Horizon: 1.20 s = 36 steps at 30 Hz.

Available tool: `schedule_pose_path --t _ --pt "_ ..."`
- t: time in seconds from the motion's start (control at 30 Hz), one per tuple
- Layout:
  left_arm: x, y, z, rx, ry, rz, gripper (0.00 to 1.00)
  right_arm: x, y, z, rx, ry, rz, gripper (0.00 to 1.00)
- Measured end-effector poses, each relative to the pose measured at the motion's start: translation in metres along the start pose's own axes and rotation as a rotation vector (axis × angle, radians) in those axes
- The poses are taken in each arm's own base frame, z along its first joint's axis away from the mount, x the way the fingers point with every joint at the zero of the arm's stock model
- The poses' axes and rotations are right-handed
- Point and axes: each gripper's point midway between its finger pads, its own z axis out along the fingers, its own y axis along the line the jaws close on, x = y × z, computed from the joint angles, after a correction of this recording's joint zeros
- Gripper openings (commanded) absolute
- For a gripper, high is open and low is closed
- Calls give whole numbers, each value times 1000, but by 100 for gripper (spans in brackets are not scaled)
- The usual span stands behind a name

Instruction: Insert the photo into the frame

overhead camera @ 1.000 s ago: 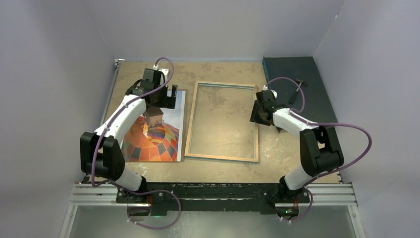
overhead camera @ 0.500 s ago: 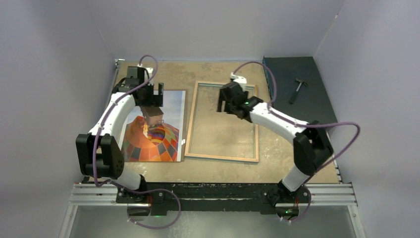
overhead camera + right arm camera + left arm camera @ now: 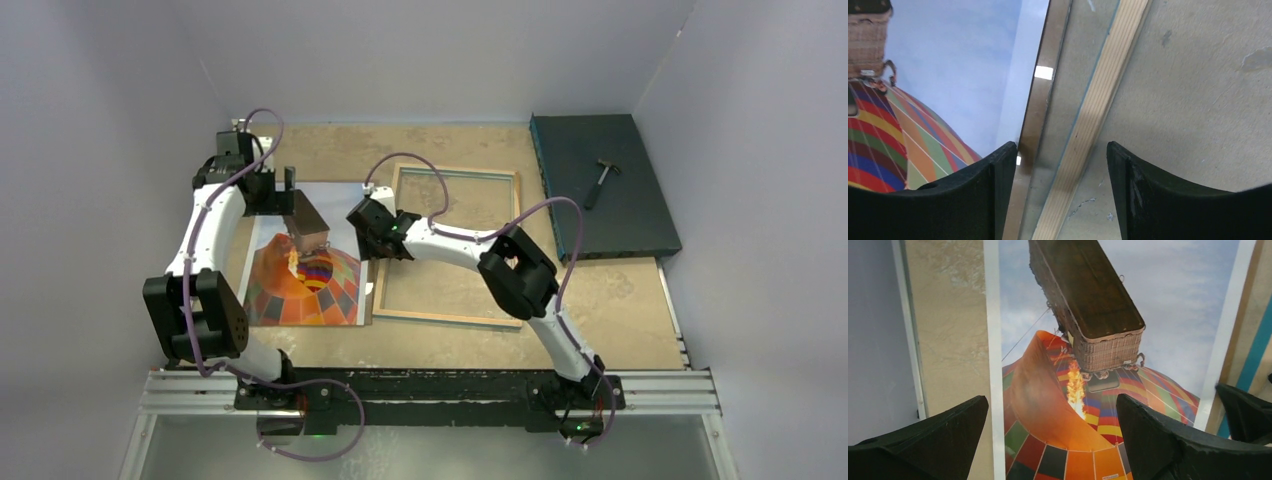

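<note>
On the table (image 3: 600, 300), the frame (image 3: 450, 317) lies wood side up with its long axis running away from the arms. The photo (image 3: 300, 290) lies face up just beside its left rail, parallel to it, so its way in is probably rightward. The left gripper (image 3: 1052, 405) hangs over the photo's far half, fingers wide apart and empty. The right gripper (image 3: 1060, 150), reaching across the frame, hovers over the seam between rail and photo edge, fingers apart and holding nothing.

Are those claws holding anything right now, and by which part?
Nothing is held: the left gripper is open over the photo, the right gripper open over the frame, at its left rail.
</note>
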Motion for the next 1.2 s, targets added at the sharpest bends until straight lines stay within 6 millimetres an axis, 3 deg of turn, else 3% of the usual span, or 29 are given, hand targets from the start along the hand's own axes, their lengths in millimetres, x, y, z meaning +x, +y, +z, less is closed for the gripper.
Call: schedule_pose_path --t 0.1,0.3,0.47,0.53,0.63,0.87,1.03,1.2 --pt "2 11 0 -27 6 -3 100 -8 3 -2 -5 -19 7 56" --pt "8 25 4 -72 20 -6 96 2 -8 0 20 -19 3 39" --pt "24 38 14 -118 63 19 92 20 -29 -13 46 -3 0 38" --pt "31 44 18 -135 80 25 90 26 -38 -18 63 2 -6 41" --pt "38 53 21 -160 96 48 89 32 -46 -22 76 5 -10 55" --pt "42 77 22 -238 108 94 90 29 -50 -27 98 3 -10 76" --pt "46 103 27 -293 128 72 80 -11 -19 -51 -19 -59 36 92" --pt "61 122 44 -305 185 45 67 -57 32 -82 -207 -136 88 94"
